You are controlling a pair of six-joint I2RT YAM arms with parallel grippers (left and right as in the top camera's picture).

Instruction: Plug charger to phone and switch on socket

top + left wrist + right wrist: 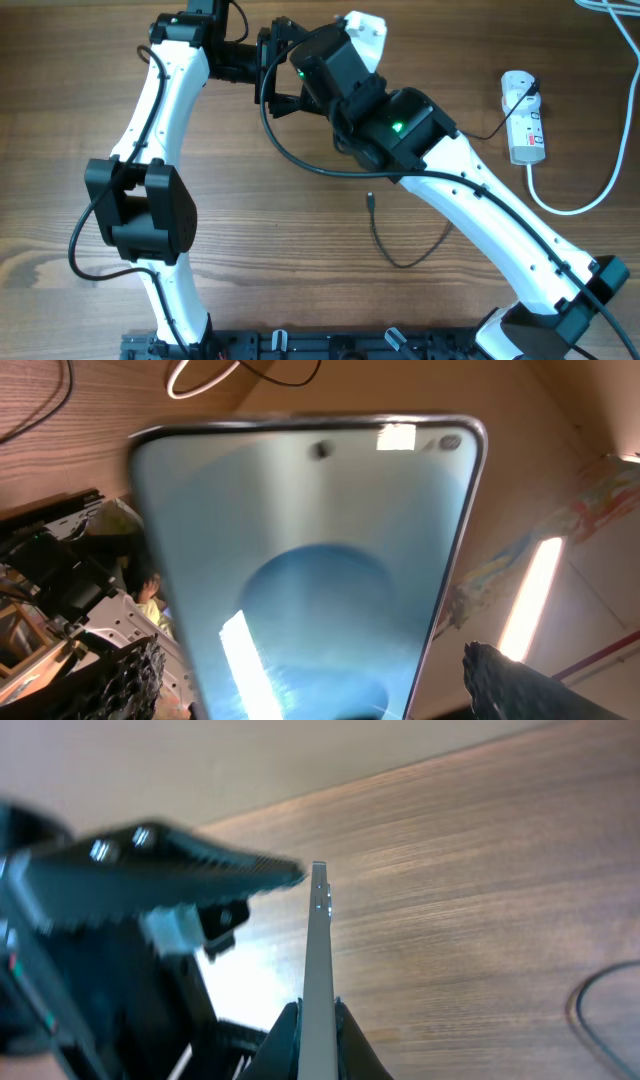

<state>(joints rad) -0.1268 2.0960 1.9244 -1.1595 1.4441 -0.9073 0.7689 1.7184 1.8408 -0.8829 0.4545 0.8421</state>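
Shows the phone point(319, 950) clamped edge-on between the right fingers point(352, 1045), long axis running straight out from them, the left fingers point(510, 680) spread apart facing its screen, and the charger point(370, 198) plug lying on the tabletop point(300, 250) well apart from both, back toward the robot's base.

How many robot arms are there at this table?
2. The left arm reaches up the left side of the table. The right arm comes in from the bottom right corner. They meet near the top middle. None seems hidden.
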